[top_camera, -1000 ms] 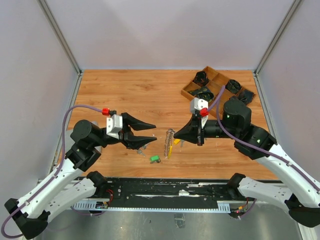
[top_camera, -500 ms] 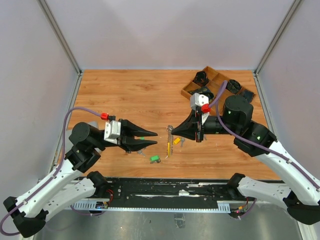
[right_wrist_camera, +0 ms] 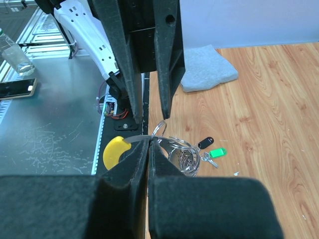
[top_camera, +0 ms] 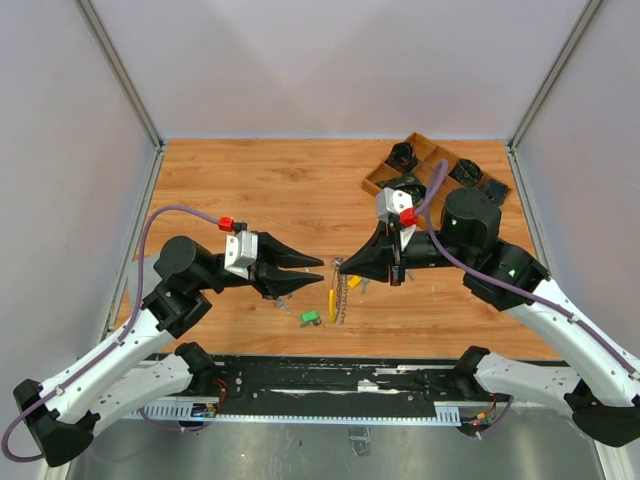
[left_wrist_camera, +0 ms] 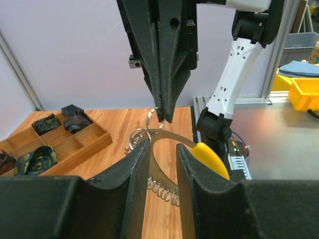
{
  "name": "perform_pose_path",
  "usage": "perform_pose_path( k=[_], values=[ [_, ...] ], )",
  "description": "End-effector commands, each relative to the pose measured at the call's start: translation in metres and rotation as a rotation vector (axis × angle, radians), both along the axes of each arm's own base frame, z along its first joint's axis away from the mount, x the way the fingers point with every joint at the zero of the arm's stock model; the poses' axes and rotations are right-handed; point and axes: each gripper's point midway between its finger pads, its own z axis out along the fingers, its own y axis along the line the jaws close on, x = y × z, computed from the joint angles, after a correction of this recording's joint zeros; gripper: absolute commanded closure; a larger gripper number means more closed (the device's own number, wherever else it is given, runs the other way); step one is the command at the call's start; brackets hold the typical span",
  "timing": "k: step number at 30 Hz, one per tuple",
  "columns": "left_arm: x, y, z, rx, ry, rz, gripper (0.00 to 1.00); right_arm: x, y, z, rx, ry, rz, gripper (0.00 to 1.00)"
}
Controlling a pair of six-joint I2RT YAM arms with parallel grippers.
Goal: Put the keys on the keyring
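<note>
The keyring [top_camera: 341,290] hangs from my right gripper [top_camera: 339,266], which is shut on its small wire ring [right_wrist_camera: 142,139]. Its yellow curved piece [right_wrist_camera: 115,150] points toward the table's near edge, and the wire coil [right_wrist_camera: 182,155] hangs below. My left gripper [top_camera: 318,272] faces it from the left with its jaws apart. The band and coil [left_wrist_camera: 164,188] show in the gap between the left fingers [left_wrist_camera: 134,164]. A small split ring [left_wrist_camera: 155,114] sits at the right gripper's tips. A green-tagged key [top_camera: 310,318], a black-tagged key [right_wrist_camera: 204,143] and a yellow-tagged key [top_camera: 353,282] lie on the wood.
A wooden compartment tray [top_camera: 377,184] with dark items stands at the back right. A grey foam pad [right_wrist_camera: 207,69] lies on the table near the left arm's base. Grey walls enclose the table on three sides.
My left gripper has narrowed its jaws and moved right, up to the keyring. My right gripper has shifted slightly left with the keyring.
</note>
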Motion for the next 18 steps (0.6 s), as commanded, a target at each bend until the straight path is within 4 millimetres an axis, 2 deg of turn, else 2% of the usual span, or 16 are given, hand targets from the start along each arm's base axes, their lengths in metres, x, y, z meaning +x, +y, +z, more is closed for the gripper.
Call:
perform_pose_path(
  k=[1, 9, 18],
  values=[
    [0.0, 0.0, 0.008, -0.042, -0.023, 0.009, 0.67, -0.008, -0.001, 0.026, 0.078, -0.08, 0.054, 0.99],
    [-0.003, -0.003, 0.018, -0.071, -0.027, -0.019, 0.66, -0.012, 0.0, 0.029, 0.088, -0.08, 0.08, 0.99],
    [-0.009, -0.009, 0.019, -0.076, -0.024, -0.064, 0.69, -0.013, 0.004, 0.029, 0.093, -0.079, 0.092, 1.0]
  ],
)
